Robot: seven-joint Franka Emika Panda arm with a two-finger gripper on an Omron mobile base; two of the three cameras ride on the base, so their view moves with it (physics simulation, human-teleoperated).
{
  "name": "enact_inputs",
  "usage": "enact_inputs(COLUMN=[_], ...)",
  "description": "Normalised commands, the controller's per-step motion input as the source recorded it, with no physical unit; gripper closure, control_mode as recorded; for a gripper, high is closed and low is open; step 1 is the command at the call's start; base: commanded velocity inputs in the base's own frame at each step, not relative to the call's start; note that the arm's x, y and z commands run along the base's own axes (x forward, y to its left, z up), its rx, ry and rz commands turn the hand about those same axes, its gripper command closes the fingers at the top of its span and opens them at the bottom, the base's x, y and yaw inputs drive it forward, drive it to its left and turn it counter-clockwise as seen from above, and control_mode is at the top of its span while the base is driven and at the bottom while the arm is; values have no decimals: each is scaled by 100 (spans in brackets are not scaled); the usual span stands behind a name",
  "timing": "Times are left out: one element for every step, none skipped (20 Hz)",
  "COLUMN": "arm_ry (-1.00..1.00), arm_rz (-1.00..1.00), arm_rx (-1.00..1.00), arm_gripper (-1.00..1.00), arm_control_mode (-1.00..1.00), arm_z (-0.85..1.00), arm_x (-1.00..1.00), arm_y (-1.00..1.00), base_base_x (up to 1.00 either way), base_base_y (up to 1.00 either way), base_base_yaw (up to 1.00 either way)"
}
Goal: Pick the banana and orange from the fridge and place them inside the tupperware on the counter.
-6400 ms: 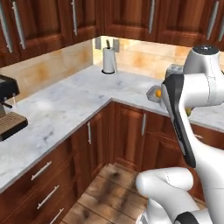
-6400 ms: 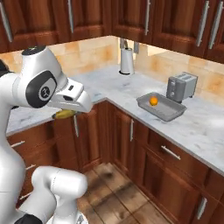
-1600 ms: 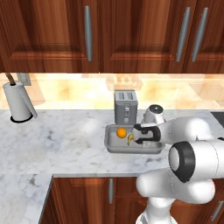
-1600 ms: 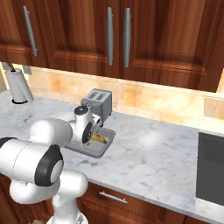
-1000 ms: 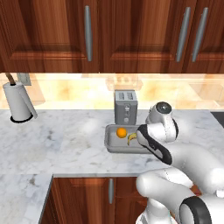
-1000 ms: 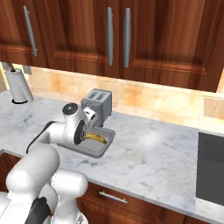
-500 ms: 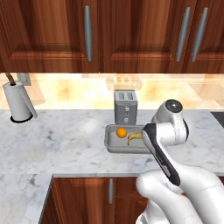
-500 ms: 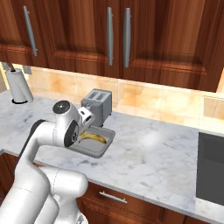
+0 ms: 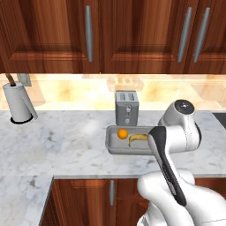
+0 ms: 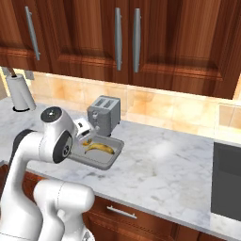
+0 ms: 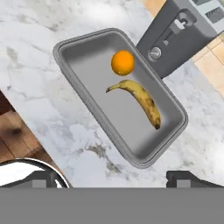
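Left base view: you've got the tupperware [image 9: 115, 148] on the counter [image 9: 57, 145], just in front of the toaster [image 9: 126, 107]. The orange [image 9: 122, 132] and the banana [image 9: 137, 138] both lie inside it, orange to the left, close but apart. The arm's forearm hides the tray's right end. Paper towel roll [image 9: 19, 103] stands well off to the left.

Right base view: the arm's elbow blocks the tray's near-left part, so you see the banana here, but only part of the orange.

Hand view: you look straight down into the tray, both fruits in full. The gripper [image 11: 112, 177] sits above the tray's edge, fingertips [image 11: 187, 177] spread wide, holding nothing.
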Motion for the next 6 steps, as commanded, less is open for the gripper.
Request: enact_inputs(arm_ry=[6,6,5,0,0,0], arm_rz=[-17,-18,-18,-19,-19,-19], arm_rx=[10,11,11,13,11,11], arm_gripper=[-100,-100,-100,-100,-100,-100], arm_control_mode=[-100,-100,-100,-100,-100,-100], arm_z=[40,43,44,46,44,41], arm_x=[-52,-50,-50,-51,-51,-52], arm_y=[12,12,12,11,11,11], base_base_x=[0,0,0,0,0,0], base_base_y=[0,0,0,0,0,0], base_base_yaw=[0,0,0,0,0,0])
